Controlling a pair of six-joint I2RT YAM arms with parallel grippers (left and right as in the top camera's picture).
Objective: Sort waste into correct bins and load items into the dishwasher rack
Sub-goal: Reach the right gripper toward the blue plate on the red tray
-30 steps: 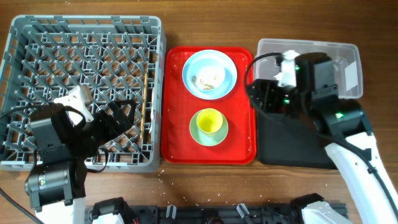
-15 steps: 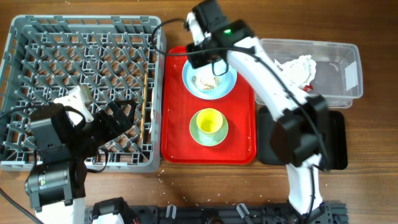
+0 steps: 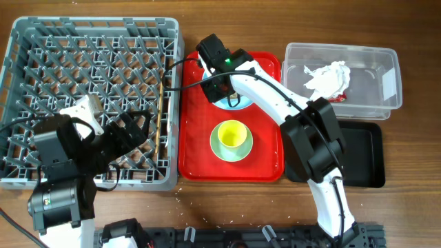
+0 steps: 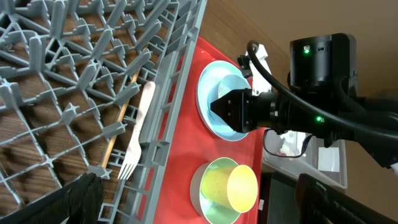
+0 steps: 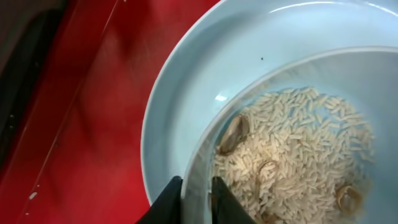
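Nearest me, my left gripper (image 3: 134, 132) hangs over the dishwasher rack (image 3: 89, 41), jaws wide and empty. Further out on the red tray (image 3: 196, 158), my right gripper (image 5: 198, 198) has its jaws pinched narrow on the rim of the pale blue bowl (image 5: 186, 93), beside the rice scraps (image 5: 298, 143); beyond, the napkin (image 3: 327, 76) lies in the clear tub (image 3: 372, 55)

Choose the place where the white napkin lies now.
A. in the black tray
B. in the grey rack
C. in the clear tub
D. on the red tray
C: the overhead view shows the crumpled napkin inside the walls of the clear tub.
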